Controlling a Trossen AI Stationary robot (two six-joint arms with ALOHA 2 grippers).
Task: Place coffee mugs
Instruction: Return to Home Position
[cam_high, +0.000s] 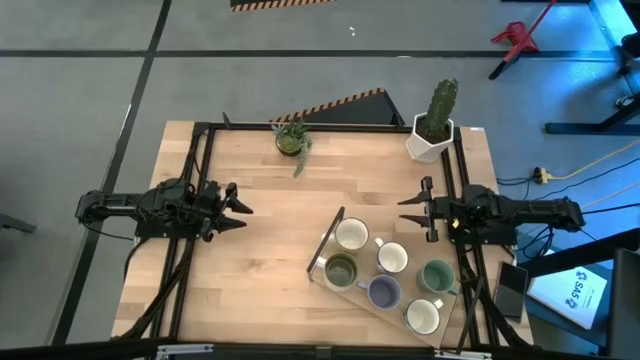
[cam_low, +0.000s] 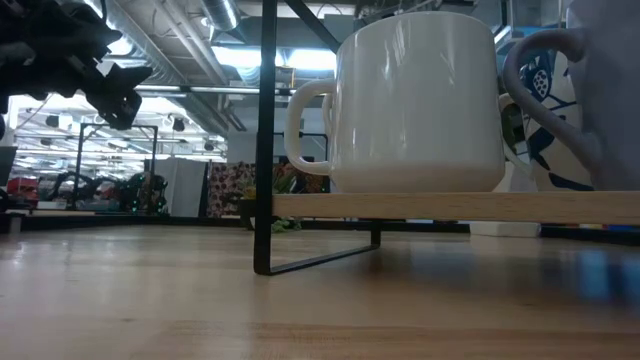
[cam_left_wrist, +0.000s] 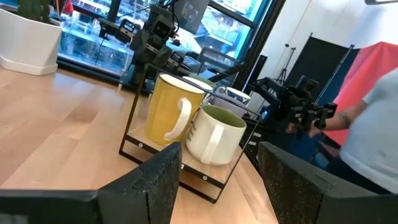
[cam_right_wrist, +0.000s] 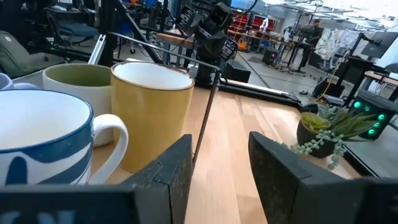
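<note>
Right tool (cam_high: 421, 209) partly open beside shelf (cam_high: 367, 264) holding six mugs (cam_high: 351, 235).

The middle of the surface (cam_high: 260, 250) lies open. The shelf (cam_high: 326, 240), crowded with mugs (cam_high: 392, 257), fills the right near corner. A cactus pot (cam_high: 432, 135) and a leafy plant (cam_high: 292, 138) stand along the far edge.
</note>
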